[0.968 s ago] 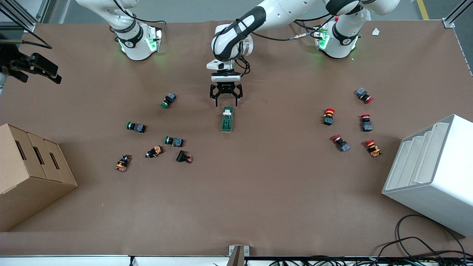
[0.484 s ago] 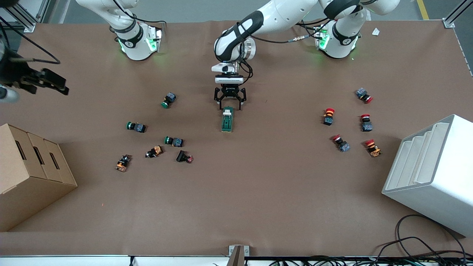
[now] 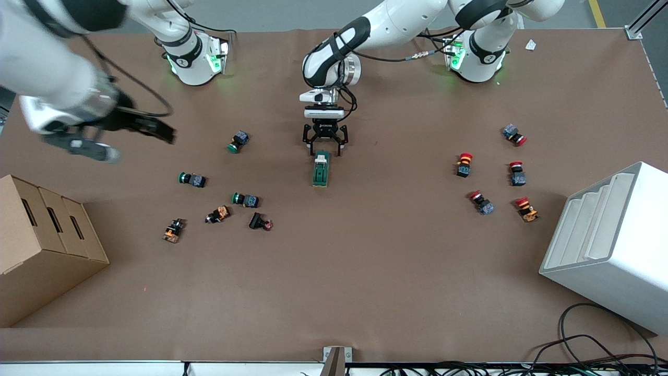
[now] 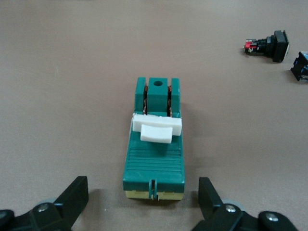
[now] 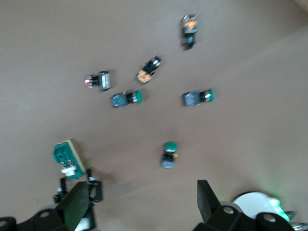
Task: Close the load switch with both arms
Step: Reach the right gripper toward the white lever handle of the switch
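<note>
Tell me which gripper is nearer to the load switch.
Left. The left gripper sits open at the load switch, at its white-lever end. The right gripper, also open, is up over the table toward the right arm's end, well away from it.

Load switch (image 3: 321, 168) mid-table (left gripper (image 3: 324, 147) over its lever end); cardboard box (image 3: 42, 245) at right arm's end, white bin (image 3: 610, 245) at left arm's.

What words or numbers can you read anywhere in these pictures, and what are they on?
None can be read.
Left gripper: a small pale mark on its black body, too small to read.
Load switch: no lettering shows on its green body or white lever.
Right gripper: blurred, nothing readable.
Cardboard box and white bin: no print showing.
</note>
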`<action>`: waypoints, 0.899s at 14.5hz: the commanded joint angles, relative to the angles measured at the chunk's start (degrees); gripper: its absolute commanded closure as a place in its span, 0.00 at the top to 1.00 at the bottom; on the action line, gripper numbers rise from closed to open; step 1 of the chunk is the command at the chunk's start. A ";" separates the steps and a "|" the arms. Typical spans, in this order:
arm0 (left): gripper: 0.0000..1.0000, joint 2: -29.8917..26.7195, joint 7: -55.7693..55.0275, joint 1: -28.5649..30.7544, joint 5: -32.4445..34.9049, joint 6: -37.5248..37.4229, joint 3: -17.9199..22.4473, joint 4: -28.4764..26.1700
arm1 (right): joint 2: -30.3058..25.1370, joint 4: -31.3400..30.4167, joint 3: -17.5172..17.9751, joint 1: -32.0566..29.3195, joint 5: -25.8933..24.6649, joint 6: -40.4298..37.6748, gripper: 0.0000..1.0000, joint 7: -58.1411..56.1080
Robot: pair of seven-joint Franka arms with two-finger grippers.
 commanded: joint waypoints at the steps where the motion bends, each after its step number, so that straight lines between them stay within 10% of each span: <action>1: 1.00 1.58 -2.62 -1.13 1.50 -0.07 0.10 0.49 | 2.21 -4.31 -0.43 6.42 1.19 6.44 1.00 11.76; 13: 1.00 7.11 -7.19 -2.19 6.59 -6.21 0.10 1.80 | 21.45 -8.44 -0.51 24.80 6.82 36.42 1.00 34.64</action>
